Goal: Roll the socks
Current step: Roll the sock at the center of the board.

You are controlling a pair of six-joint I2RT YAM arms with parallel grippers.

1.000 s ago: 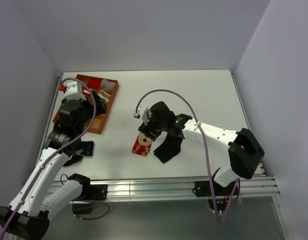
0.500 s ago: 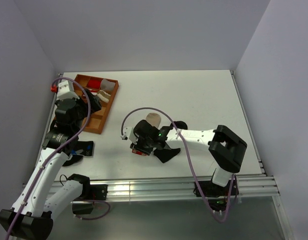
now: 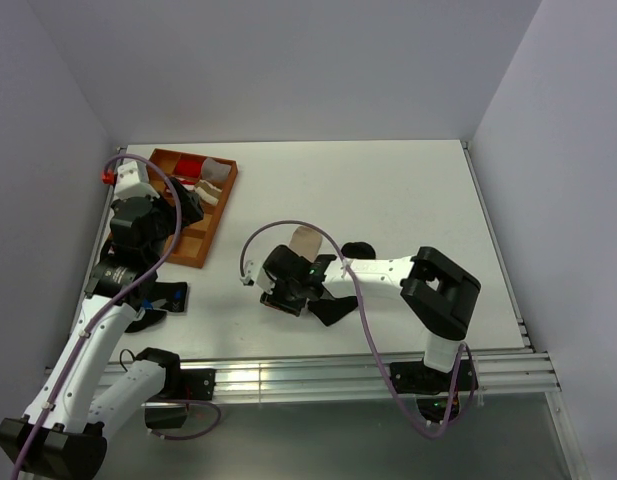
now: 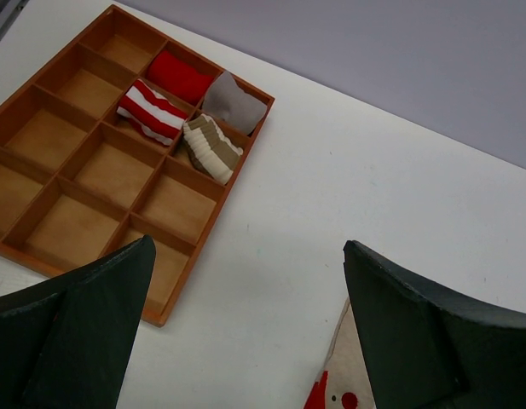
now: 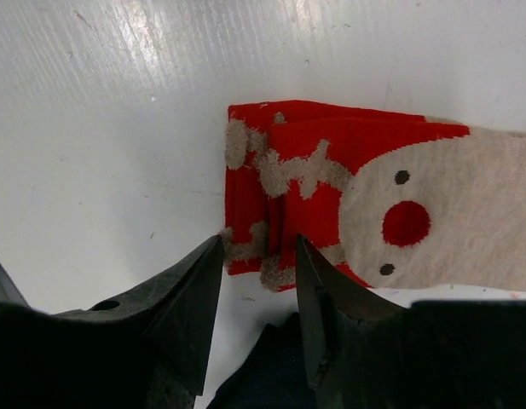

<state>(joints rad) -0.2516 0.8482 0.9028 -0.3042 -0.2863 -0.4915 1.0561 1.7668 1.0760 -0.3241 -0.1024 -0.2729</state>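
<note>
White table [image 3: 388, 190], beige sock [image 3: 306, 240], black sock [image 3: 333, 310]

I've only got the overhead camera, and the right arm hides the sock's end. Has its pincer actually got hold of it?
Observer: No. The right wrist view shows the right pincer open around a bunched fold at the red end of the beige sock.
Operator: Anything in the left pincer?
Observer: No. The left pincer is wide open and holds nothing.
Operator: What's in the tray?
Observer: The tray holds four things in neighbouring compartments: a striped bundle, a red bundle, a grey bundle and a ribbed beige bundle.
</note>
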